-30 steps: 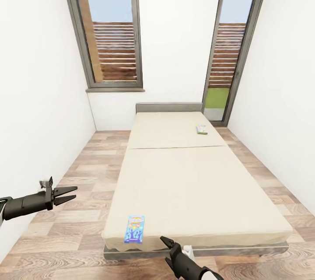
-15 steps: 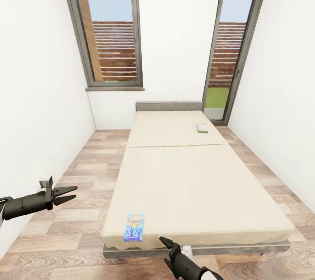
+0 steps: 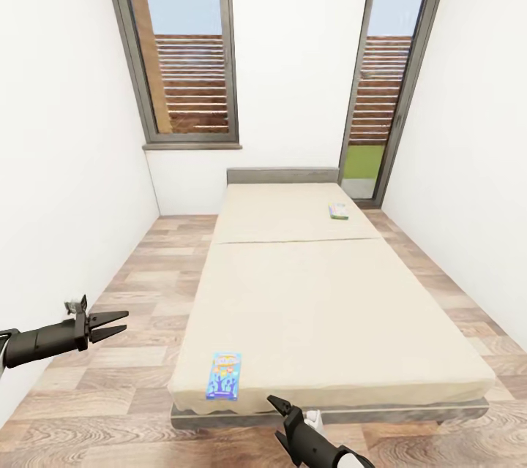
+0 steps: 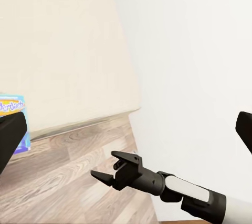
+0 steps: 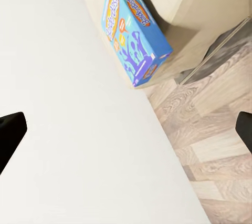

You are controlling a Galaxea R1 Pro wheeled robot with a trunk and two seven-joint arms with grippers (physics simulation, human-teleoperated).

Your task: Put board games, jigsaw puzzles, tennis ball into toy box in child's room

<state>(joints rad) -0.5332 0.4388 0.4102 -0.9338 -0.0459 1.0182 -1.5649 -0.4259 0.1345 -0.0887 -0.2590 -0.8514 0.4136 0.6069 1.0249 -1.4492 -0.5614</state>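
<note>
The bed [image 3: 322, 307] with its beige mattress fills the middle of the child's room. A blue board game [image 3: 224, 376] lies flat near the bed's foot corner, and the right wrist view shows it [image 5: 134, 40] at the mattress edge above the wood floor. A second, paler board game [image 3: 338, 211] lies far up the bed by the headboard. My left gripper [image 3: 110, 323] hangs open over the floor to the left of the bed. My right gripper [image 3: 279, 420] is open just below the bed's foot edge, right of the blue box. The toy box and table are out of view.
White walls close in on both sides. Two tall grey-framed windows [image 3: 187, 51] stand behind the headboard [image 3: 282, 175]. Wood-plank floor [image 3: 139, 285] runs in strips along both sides of the bed. The left wrist view catches my right gripper [image 4: 113, 169] over the floor.
The whole picture has shifted slightly, so the bed and both boxes sit a little higher in it. Both grippers hold the same open pose.
</note>
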